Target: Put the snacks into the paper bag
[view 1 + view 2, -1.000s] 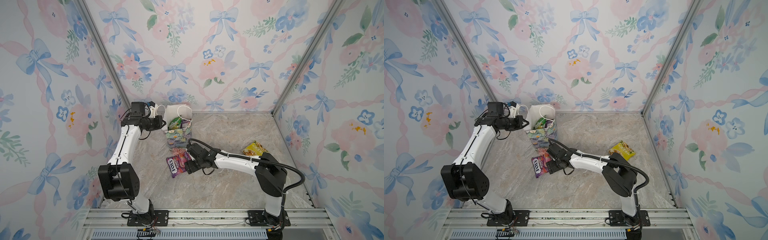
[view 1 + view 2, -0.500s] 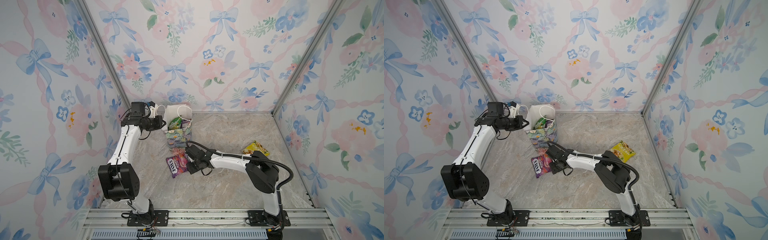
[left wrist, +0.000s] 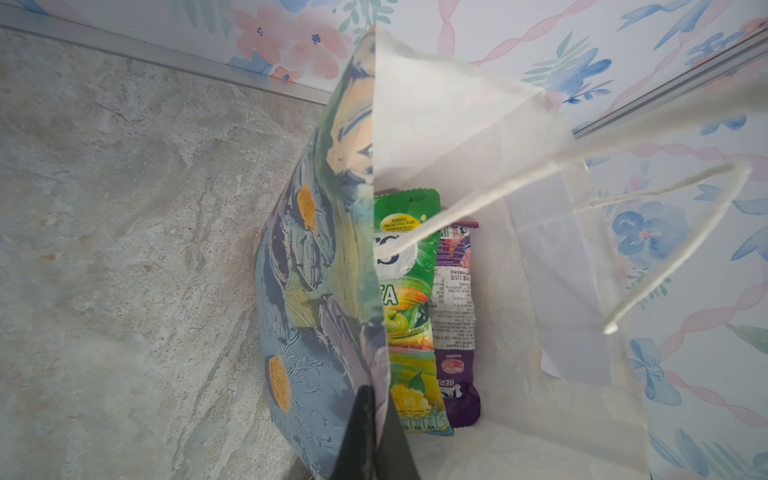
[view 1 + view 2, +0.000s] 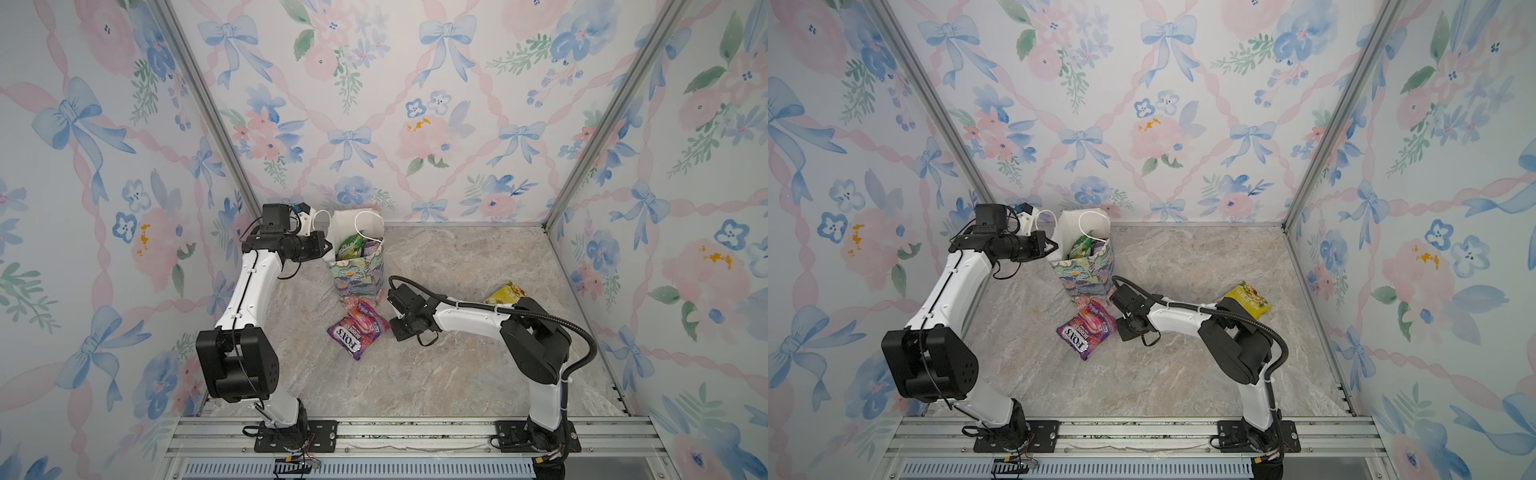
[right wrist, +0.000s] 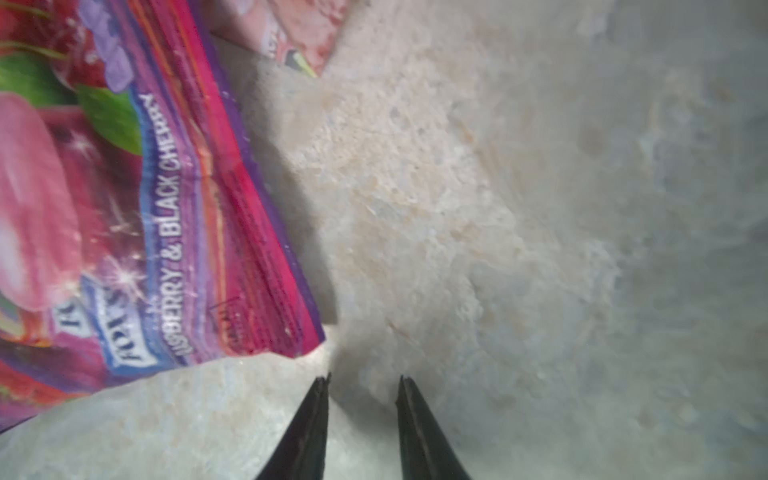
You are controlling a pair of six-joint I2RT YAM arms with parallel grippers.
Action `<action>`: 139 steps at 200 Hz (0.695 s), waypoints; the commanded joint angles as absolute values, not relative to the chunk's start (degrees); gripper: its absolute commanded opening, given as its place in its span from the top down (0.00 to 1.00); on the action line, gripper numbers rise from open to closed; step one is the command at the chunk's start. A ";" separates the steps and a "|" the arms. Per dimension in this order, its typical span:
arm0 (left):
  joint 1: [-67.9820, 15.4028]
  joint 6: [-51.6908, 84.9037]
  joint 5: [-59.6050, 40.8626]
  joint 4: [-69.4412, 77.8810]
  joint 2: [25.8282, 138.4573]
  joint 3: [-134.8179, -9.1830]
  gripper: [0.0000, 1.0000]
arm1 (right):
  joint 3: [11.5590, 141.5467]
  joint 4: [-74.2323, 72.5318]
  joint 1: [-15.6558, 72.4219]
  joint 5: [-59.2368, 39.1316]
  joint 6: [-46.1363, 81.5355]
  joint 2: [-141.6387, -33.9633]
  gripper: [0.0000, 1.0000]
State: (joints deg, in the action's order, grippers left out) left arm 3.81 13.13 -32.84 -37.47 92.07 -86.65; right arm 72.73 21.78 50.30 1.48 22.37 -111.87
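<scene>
Up at the back of the desk, the paper bag stood up tall with its mouth open. The left gripper was pinched tight on the bag's top edge, with the painted side squeezed between its two fingers. Inside the bag, a green packet and a purple packet stood side by side on their ends.

Down low, the right gripper pointed at the desk, its fingers a little way apart with nothing between them. A purple FOX'S packet lay flat right beside it, one corner just by a fingertip. In both top views this packet lay in front of the bag. A pink packet lay at the foot of the bag, touching the purple one. A yellow packet lay far off to the right, partly behind the right arm.
</scene>
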 commanded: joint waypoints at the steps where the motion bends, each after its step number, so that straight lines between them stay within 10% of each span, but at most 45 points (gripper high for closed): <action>1: 4.03 12.85 -33.90 -37.27 92.42 -86.10 1.00 | 70.62 21.76 49.70 0.63 21.57 -107.23 0.65; 139: 4.10 12.92 -34.15 -37.27 92.20 -86.05 1.00 | 93.61 25.75 60.18 7.00 23.04 -121.44 0.37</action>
